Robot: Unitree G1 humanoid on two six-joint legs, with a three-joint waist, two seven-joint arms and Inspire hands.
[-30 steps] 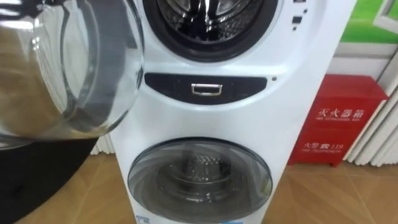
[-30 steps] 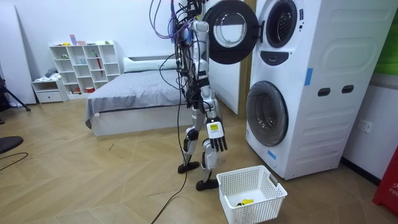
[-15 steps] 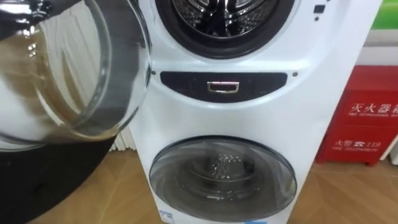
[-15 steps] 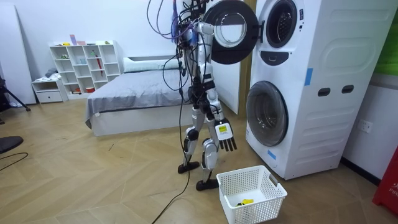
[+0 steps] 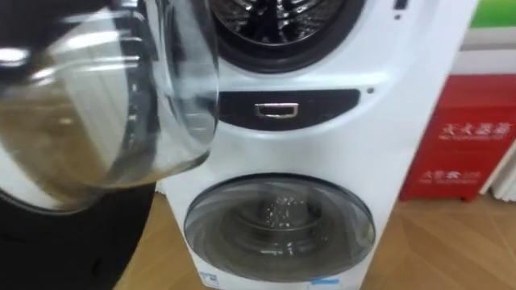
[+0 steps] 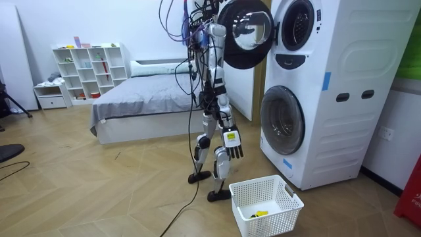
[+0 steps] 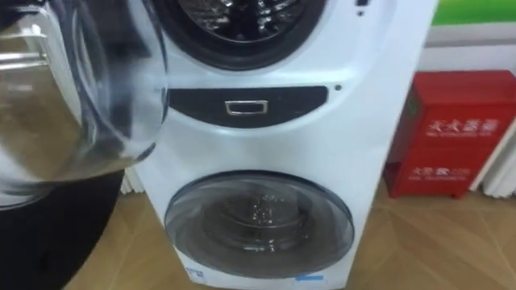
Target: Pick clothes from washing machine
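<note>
The right hand (image 6: 231, 144) hangs by the thigh, fingers straight and slightly spread, holding nothing. High above it, the upper door (image 6: 245, 33) of the washer (image 6: 329, 85) stands open. The left hand is perhaps behind that door, so I cannot tell its state. The drum (image 5: 282, 20) looks dark, and I cannot make out clothes there. Just below the right hand, a basket (image 6: 266, 197) holds a yellow item (image 6: 258, 212).

We see a wooden floor (image 6: 99, 191) laid in a herringbone pattern, with a plain white wall (image 6: 79, 23) behind it. Against that wall stands a bed (image 6: 141, 99) under a grey cover. Toward the room view's left is a white shelf unit (image 6: 89, 66) with small items in its compartments, and just beside it a low white bedside table (image 6: 51, 97). A red cabinet (image 5: 468, 145) stands on the floor by the side wall, below a green panel (image 6: 409, 39). The light is even.
</note>
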